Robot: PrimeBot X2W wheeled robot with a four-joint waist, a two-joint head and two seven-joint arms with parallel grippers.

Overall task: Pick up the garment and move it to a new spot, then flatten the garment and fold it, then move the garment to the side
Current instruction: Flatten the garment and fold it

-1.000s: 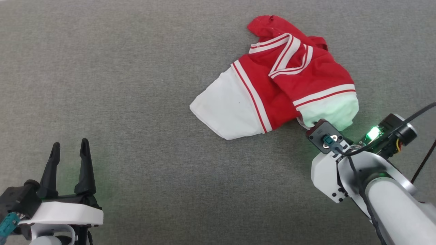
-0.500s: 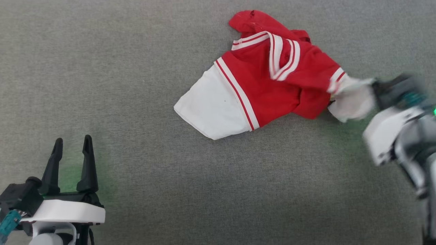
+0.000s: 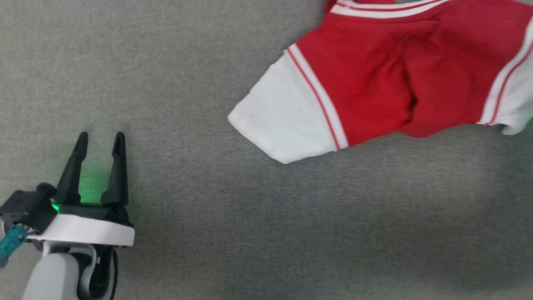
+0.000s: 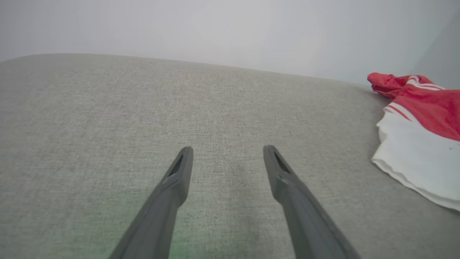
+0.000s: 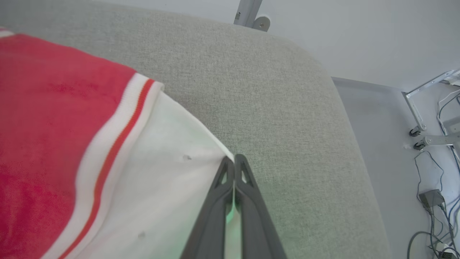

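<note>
The first step, moving the garment (image 3: 374,79), looks under way. It lies bunched at the far right of the grey desk (image 3: 208,233), with the right gripper (image 5: 234,158) clamped on its white sleeve end (image 5: 161,205). The left gripper (image 3: 101,135) hovers with its jaws spread, well apart from the cloth. The next move likely calls for setting the garment down, letting go, then spreading it flat.

Dark tapered fingers (image 3: 118,166), white wrist shell (image 3: 79,235)

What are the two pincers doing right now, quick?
Left pincer: open, holding nothing.
Right pincer: closed on the white sleeve end of the red shirt.
</note>
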